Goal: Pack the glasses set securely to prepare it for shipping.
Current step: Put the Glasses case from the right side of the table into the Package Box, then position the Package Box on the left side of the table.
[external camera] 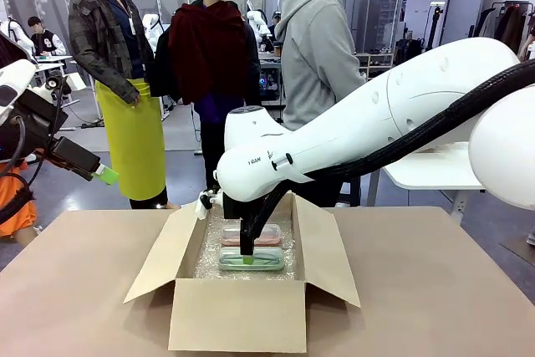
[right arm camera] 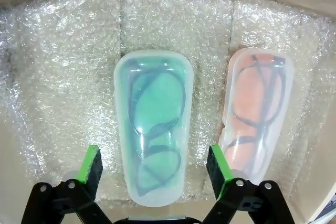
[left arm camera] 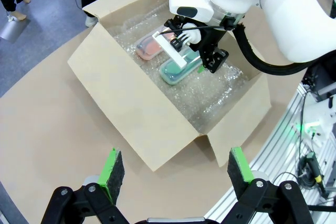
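The glasses set lies flat on bubble wrap (right arm camera: 63, 77) inside an open cardboard box (external camera: 238, 315). The mint green case (right arm camera: 153, 132) and the pale pink case (right arm camera: 257, 111) lie side by side, with frames visible through their lids. In the front view the green case (external camera: 251, 262) is nearer me and the pink case (external camera: 267, 237) lies behind it. My right gripper (right arm camera: 155, 169) is open, its green pads standing on either side of the green case's near end. It reaches down into the box (external camera: 247, 258). My left gripper (left arm camera: 176, 169) hangs open and holds nothing, high above the table's left side (external camera: 104, 175).
The box flaps (external camera: 155, 261) stand spread to both sides. In the left wrist view the box (left arm camera: 131, 108) sits on the brown table (left arm camera: 47, 129), with both cases (left arm camera: 181, 69) under the right arm. Clothed mannequins stand beyond the far edge.
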Controlling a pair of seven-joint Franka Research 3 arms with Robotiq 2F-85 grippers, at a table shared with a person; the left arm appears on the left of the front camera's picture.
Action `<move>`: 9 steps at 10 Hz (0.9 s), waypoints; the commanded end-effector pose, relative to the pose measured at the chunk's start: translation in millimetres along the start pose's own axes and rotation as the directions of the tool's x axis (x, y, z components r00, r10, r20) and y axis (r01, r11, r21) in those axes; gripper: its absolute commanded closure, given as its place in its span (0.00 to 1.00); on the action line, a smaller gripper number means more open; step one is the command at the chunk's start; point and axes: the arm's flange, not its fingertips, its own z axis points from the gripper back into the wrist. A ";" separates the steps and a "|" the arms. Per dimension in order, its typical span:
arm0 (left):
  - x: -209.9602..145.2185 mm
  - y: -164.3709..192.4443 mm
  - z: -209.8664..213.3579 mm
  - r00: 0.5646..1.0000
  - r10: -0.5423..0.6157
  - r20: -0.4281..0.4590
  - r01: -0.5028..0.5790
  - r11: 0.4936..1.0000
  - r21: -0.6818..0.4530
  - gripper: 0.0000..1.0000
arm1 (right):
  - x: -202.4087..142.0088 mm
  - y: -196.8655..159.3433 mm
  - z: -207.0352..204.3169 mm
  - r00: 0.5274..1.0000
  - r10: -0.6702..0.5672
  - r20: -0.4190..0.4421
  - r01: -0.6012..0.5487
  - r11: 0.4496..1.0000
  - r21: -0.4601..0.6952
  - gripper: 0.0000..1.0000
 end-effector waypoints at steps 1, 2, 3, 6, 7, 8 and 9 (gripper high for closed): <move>0.3 1.2 0.9 1.000 -0.001 0.018 0.002 1.000 -0.018 0.00 | 1.2 2.0 0.0 1.000 0.004 -0.001 -0.004 1.000 0.000 0.00; 0.3 1.2 0.9 1.000 -0.001 0.018 0.002 1.000 -0.018 0.00 | 1.2 2.0 0.0 1.000 0.004 -0.001 -0.004 1.000 0.000 0.00; 0.3 1.2 0.9 1.000 -0.001 0.018 0.002 1.000 -0.018 0.00 | 1.2 2.0 0.0 1.000 0.004 -0.001 -0.004 1.000 0.000 0.00; 0.3 1.2 0.9 1.000 -0.001 0.018 0.002 1.000 -0.018 0.00 | 1.2 2.0 0.0 1.000 0.004 -0.001 -0.004 1.000 0.000 0.00; 0.3 1.2 0.9 1.000 -0.001 0.018 0.002 1.000 -0.018 0.00 | 1.2 2.0 0.0 1.000 0.004 -0.001 -0.004 1.000 0.000 0.00; 0.3 1.2 0.9 1.000 -0.001 0.018 0.002 1.000 -0.018 0.00 | 1.2 2.0 0.0 1.000 0.004 -0.001 -0.004 1.000 0.000 0.00; 0.3 1.2 0.9 1.000 -0.001 0.018 0.002 1.000 -0.018 0.00 | 1.2 2.0 0.0 1.000 0.004 -0.001 -0.004 1.000 0.000 0.00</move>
